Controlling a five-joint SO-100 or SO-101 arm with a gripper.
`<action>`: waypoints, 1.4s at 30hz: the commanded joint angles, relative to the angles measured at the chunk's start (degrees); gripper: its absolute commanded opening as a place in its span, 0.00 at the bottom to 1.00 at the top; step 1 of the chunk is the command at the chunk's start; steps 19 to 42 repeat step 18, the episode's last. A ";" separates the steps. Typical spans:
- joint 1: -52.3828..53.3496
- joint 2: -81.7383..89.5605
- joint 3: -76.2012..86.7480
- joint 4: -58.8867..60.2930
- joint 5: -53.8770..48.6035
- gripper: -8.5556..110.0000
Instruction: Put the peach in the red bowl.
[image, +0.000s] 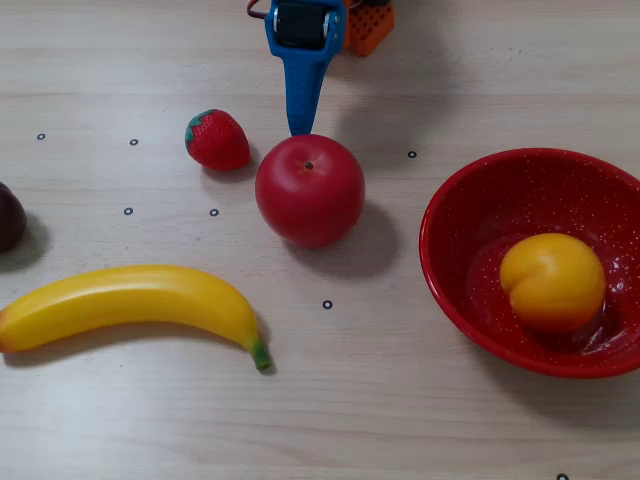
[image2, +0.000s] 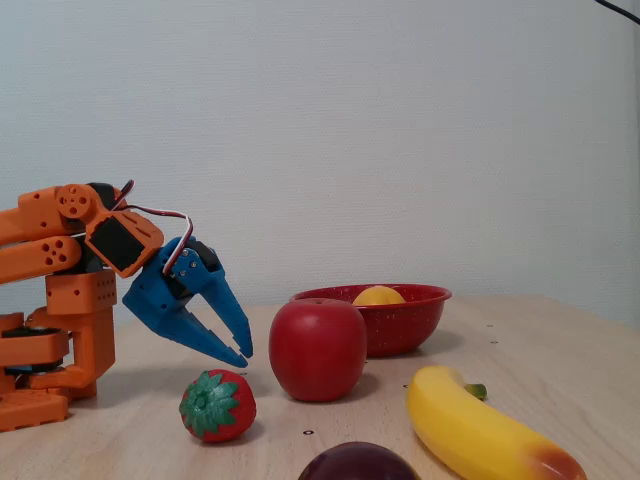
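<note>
Overhead view: we saw the peach (image: 552, 281) resting inside the red bowl (image: 455, 215). In the fixed view, our end effector (image2: 240, 352) hung empty above the table (image: 400, 400), fingers slightly apart, beside the red apple (image: 310, 190).

My gripper (image2: 240, 353) is smooth blue plastic. The red bowl (image: 455, 205) looks glossy with fine white speckles; the peach (image: 552, 281) is smooth, softly shiny plastic. The table (image: 400, 400) is matt, pale wood-grain.

A pale wood-grain table (image: 420, 420) with small ring marks stands before a plain white wall (image2: 400, 130).
</note>
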 joint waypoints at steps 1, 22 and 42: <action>0.88 0.53 0.44 -2.02 -0.97 0.07; 0.97 0.53 0.53 -2.11 -0.53 0.07; 0.97 0.53 0.53 -2.11 -0.53 0.07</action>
